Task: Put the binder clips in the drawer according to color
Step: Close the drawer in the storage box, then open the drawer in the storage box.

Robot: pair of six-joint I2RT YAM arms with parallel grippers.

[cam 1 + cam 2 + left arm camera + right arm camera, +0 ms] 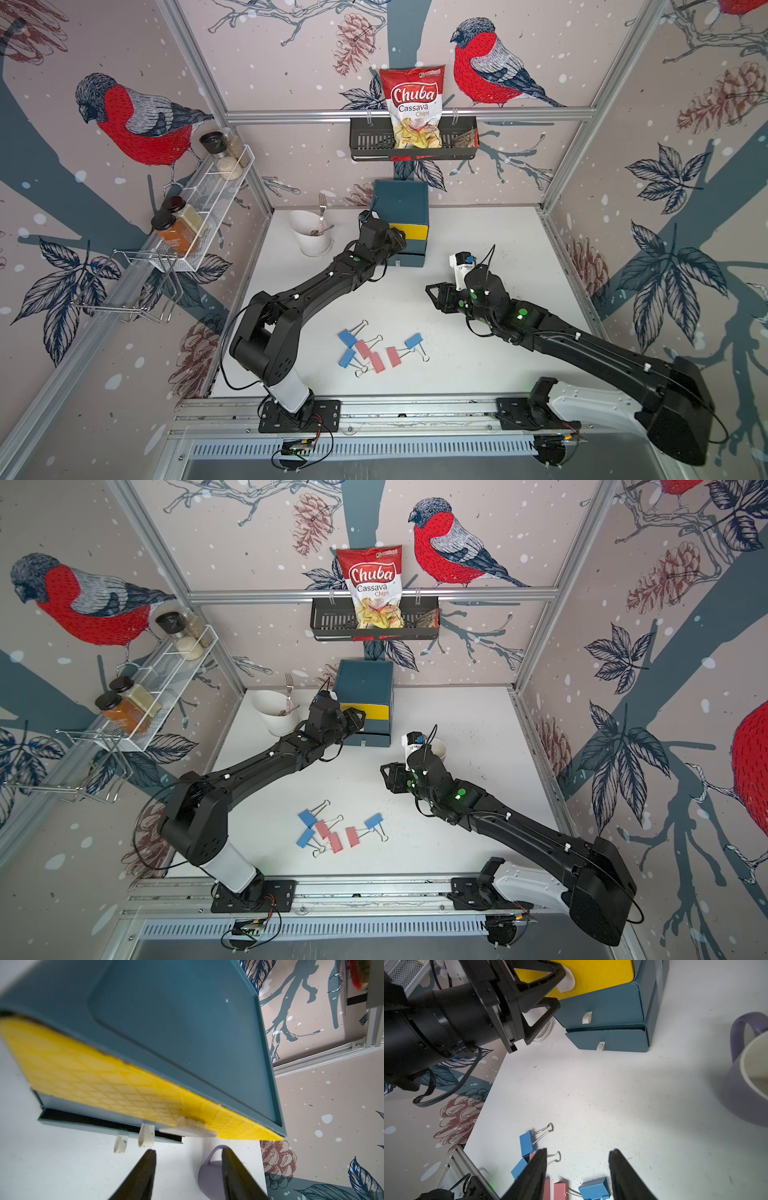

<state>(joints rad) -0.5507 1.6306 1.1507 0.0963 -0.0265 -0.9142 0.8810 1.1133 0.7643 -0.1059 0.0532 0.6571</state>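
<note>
**Two colours left to sort**

Left gripper [188, 1150] hangs released at the drawer [401, 199], far centre, likely for the yellow front's tab [187, 1130]. Right gripper [579, 1150], spread and empty, hovers over the binder clips [392, 356] (blue and pink only) near centre.

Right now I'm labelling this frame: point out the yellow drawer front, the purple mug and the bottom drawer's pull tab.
yellow drawer front [108, 1086], left wrist view, middle of its gridded face
purple mug [737, 1095], right wrist view, outer wall below the rim
bottom drawer's pull tab [600, 1046], right wrist view, the tab's middle
</note>
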